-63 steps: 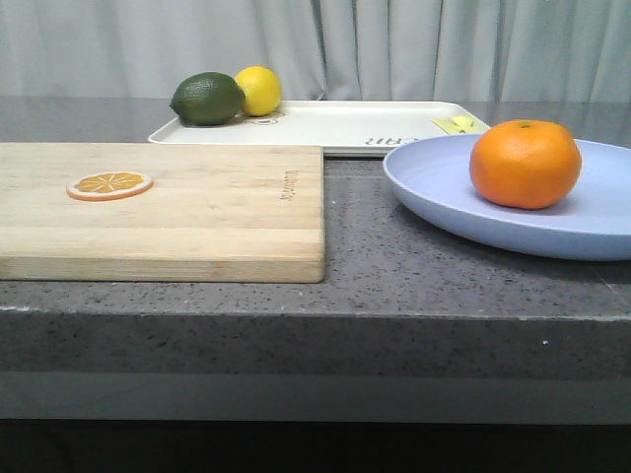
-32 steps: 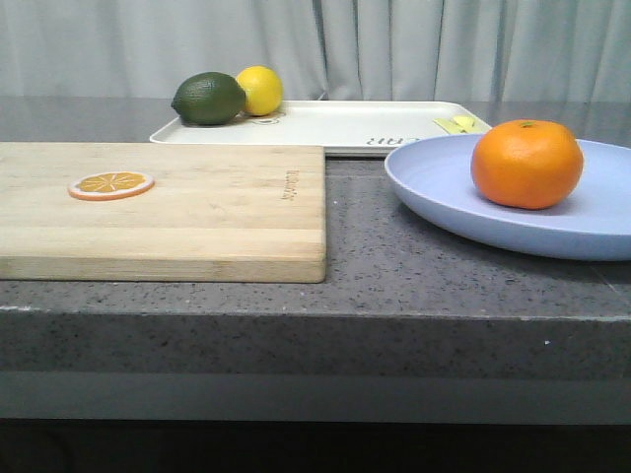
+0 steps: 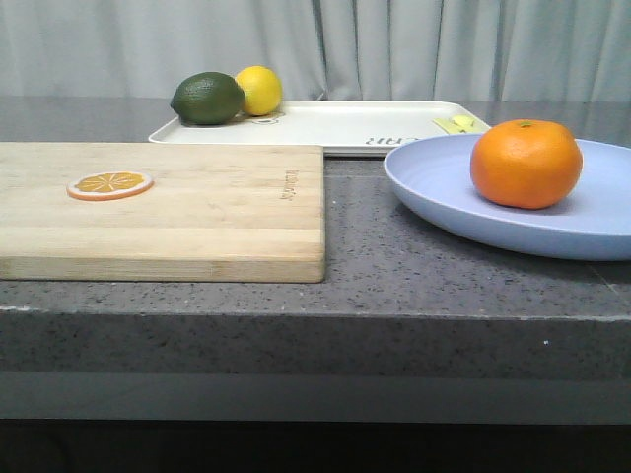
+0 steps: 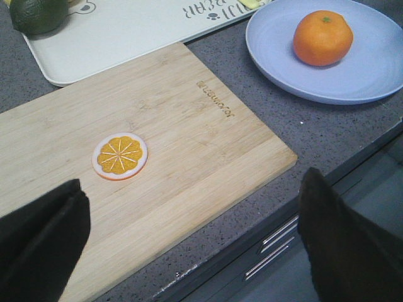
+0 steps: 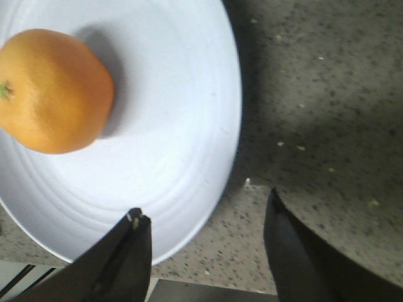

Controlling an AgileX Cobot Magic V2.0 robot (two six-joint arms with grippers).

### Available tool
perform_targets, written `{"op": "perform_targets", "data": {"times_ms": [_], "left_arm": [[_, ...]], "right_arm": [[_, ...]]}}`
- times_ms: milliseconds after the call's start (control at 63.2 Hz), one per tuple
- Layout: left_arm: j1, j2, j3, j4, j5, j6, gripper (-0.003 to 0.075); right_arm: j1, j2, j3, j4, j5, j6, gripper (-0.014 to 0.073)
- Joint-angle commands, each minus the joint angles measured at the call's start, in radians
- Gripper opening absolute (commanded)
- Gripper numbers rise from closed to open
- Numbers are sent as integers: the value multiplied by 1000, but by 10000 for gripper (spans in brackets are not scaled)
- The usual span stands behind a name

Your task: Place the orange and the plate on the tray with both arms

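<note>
The orange [image 3: 525, 164] sits on the pale lavender-blue plate [image 3: 444, 192] at the right of the counter; both also show in the left wrist view, orange [image 4: 322, 38] and plate [image 4: 378, 69], and the right wrist view, orange [image 5: 53, 91] and plate [image 5: 176, 126]. The cream-white tray [image 3: 335, 126] lies behind, also in the left wrist view [image 4: 126, 34]. My left gripper [image 4: 192, 236] is open and empty above the counter's front edge by the cutting board. My right gripper [image 5: 204, 217] is open and empty, one finger over the plate's rim, the other over the counter.
A wooden cutting board [image 3: 197, 212] with an orange slice [image 3: 109, 184] lies at the left. A dark green lime [image 3: 207, 98] and a yellow lemon [image 3: 258, 90] sit on the tray's far left corner. A small yellow item [image 3: 459, 124] lies on its right end.
</note>
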State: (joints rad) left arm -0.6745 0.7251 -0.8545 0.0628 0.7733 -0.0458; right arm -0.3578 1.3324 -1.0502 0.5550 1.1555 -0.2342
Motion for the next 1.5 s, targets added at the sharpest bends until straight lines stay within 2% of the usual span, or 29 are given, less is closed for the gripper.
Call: {"op": "perform_targets", "data": {"times_ms": [0, 269, 602, 649, 776, 855, 1361, 1488], "left_arm": [[4, -4, -26, 2, -74, -10, 652], [4, -4, -26, 2, -74, -10, 652], [4, -4, -26, 2, -74, -10, 652], [4, -4, -26, 2, -74, -10, 652], [4, -4, -26, 2, -74, -10, 652], [4, -4, -26, 2, -74, -10, 652], [4, -4, -26, 2, -74, -10, 652], [4, -4, -26, 2, -74, -10, 652]], "right_arm": [[-8, 15, -34, 104, -24, -39, 416], [-8, 98, -34, 156, -80, -39, 416], [-8, 164, -34, 174, -71, -39, 412], [-8, 166, -34, 174, -71, -39, 389], [-8, 170, -34, 174, -74, -39, 262], [-8, 175, -34, 174, -74, -39, 220], [-8, 204, -34, 173, -101, -39, 202], [-8, 204, -34, 173, -106, -39, 108]]}}
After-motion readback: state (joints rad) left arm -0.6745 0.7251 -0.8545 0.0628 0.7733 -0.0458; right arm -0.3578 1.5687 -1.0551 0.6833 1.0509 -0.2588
